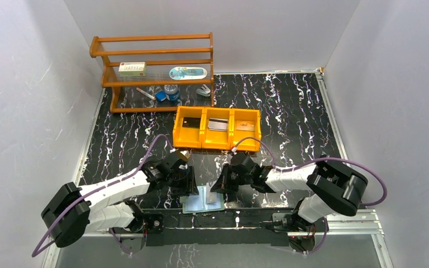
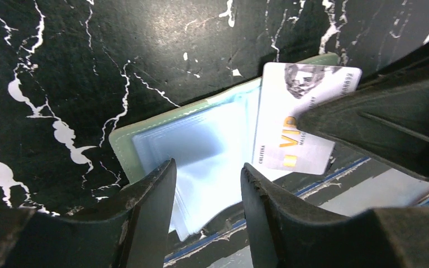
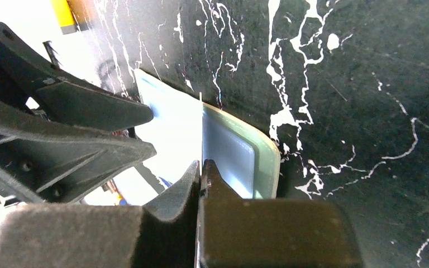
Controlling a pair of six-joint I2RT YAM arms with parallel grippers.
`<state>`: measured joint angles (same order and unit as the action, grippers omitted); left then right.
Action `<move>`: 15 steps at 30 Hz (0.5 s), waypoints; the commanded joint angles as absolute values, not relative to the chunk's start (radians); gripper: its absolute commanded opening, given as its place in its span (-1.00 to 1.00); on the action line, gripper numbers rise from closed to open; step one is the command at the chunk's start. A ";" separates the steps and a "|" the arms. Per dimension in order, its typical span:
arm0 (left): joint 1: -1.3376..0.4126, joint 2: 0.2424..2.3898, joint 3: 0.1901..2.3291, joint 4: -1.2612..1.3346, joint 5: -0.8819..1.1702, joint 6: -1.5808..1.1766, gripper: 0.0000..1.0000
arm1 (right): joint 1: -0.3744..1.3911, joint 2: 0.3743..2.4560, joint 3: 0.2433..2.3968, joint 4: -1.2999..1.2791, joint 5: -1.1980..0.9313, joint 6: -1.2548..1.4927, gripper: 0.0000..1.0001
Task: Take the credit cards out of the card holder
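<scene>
The card holder (image 1: 197,204) lies open near the table's front edge, a muted-green wallet (image 2: 124,146) with pale glossy pockets (image 3: 263,159). A silver-grey credit card (image 2: 296,120) with gold print stands on edge over its right panel. My right gripper (image 3: 201,167) is shut on that card's edge. In the top view the right gripper (image 1: 217,187) is just right of the holder. My left gripper (image 2: 208,176) hangs open over the left panel's pockets, nothing between its fingers (image 2: 155,195). From above, the left gripper (image 1: 192,183) is at the holder's left side.
An orange three-compartment tray (image 1: 217,135) stands behind the grippers, with a black card (image 1: 190,123), a silver card (image 1: 218,124) and a tan card (image 1: 244,128) in it. A wooden rack (image 1: 156,53) with small items is at the back left. A metal rail (image 1: 346,223) runs along the near edge.
</scene>
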<state>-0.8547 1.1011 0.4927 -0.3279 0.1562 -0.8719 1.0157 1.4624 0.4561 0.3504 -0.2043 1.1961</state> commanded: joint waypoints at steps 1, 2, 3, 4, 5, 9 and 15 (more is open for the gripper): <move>-0.856 1.159 0.502 -0.379 0.142 -0.836 -0.10 | 1.016 1.410 0.493 0.278 -0.151 1.162 -0.92; -0.857 1.180 0.493 -0.360 0.161 -0.836 -0.12 | 1.017 1.398 0.506 0.256 -0.147 1.154 -0.92; -0.859 1.203 0.484 -0.349 0.174 -0.836 -0.13 | 1.016 1.383 0.522 0.226 -0.134 1.142 -0.91; -0.863 1.225 0.476 -0.341 0.180 -0.836 -0.14 | 1.017 1.365 0.538 0.193 -0.117 1.131 -0.91; -0.871 1.244 0.468 -0.337 0.177 -0.838 -0.16 | 1.017 1.346 0.551 0.156 -0.096 1.121 -0.91; -0.893 1.317 0.439 -0.337 0.140 -0.849 -0.22 | 1.017 1.263 0.595 0.040 0.005 1.086 -0.89; -0.917 1.349 0.457 -0.324 0.125 -0.857 -0.25 | 1.015 1.161 0.636 -0.075 0.128 1.048 -0.88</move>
